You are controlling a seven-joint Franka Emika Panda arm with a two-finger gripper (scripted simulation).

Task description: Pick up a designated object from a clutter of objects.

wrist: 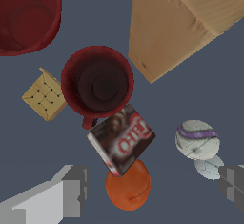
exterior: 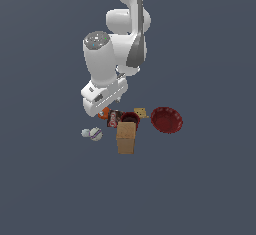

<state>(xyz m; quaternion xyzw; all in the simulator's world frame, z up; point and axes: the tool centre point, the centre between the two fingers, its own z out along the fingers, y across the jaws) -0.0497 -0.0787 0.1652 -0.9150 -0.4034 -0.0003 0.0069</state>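
The orange ball [wrist: 127, 186] lies on the floor, touching or just under the edge of a small dark box [wrist: 121, 139]. In the exterior view the orange ball [exterior: 104, 113] peeks out under the hand. My gripper [wrist: 152, 189] is open, with one finger [wrist: 71, 192] on one side of the ball and the other finger [wrist: 232, 185] far off on the other side. The ball is closer to the first finger. In the exterior view the gripper [exterior: 101, 110] hangs low over the ball. Nothing is held.
Around the ball stand a dark red cup [wrist: 97, 82], a yellowish block [wrist: 44, 96], a red fluted bowl [wrist: 24, 18], a tan wooden block [wrist: 181, 18], and two white balls [wrist: 197, 139] [wrist: 209, 167]. The second white ball lies close to the far finger.
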